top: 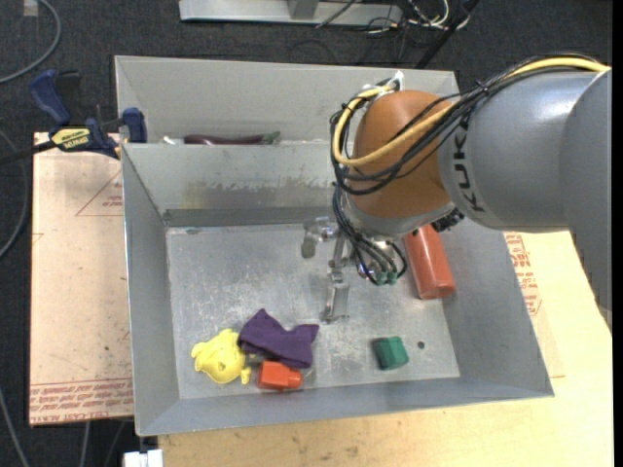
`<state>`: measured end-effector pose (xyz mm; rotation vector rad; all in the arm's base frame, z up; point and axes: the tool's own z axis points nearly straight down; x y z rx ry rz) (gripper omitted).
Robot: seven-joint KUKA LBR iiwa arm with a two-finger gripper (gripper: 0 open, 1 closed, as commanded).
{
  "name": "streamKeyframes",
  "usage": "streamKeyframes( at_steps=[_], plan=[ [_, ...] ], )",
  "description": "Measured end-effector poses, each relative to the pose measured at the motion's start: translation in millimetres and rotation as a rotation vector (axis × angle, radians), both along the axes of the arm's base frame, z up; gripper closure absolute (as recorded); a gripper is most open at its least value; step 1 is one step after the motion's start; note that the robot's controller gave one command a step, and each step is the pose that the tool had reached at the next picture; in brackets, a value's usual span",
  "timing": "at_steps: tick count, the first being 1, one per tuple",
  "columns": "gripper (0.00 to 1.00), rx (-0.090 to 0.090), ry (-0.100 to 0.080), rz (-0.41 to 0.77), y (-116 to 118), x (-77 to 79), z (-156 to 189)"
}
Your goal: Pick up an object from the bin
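Along the near wall of the grey metal bin (146, 290) a small heap was noted, made up of a yellow toy (219, 356), a purple crumpled piece (277, 337) and an orange block (280, 377), with a green block (390, 352) lying apart to its right on the scratched floor. Mid-bin, the gripper (326, 270) was seen over bare metal just beyond the purple crumpled piece, fingers spread and nothing held between them; a red-orange cylinder (431, 266) lay by the right slope, partly under the arm. Beyond the far rim, dark room floor (117, 17) and loose cables (428, 8) were recorded.
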<state>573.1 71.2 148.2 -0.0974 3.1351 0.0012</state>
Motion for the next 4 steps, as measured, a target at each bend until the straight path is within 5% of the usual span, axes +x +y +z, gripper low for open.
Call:
streamKeyframes(
  at_steps=[1, 2, 3, 4],
  plan=[
    [0.00, 0.002, -0.001, 0.055, 10, -7.9, -47],
    [1.00, 0.001, -0.003, 0.261, 41, -33.2, -78],
    [1.00, 0.001, -0.003, 0.260, 41, -33.2, -78],
    [1.00, 0.001, -0.003, 0.317, 32, -33.8, 122]
  ],
)
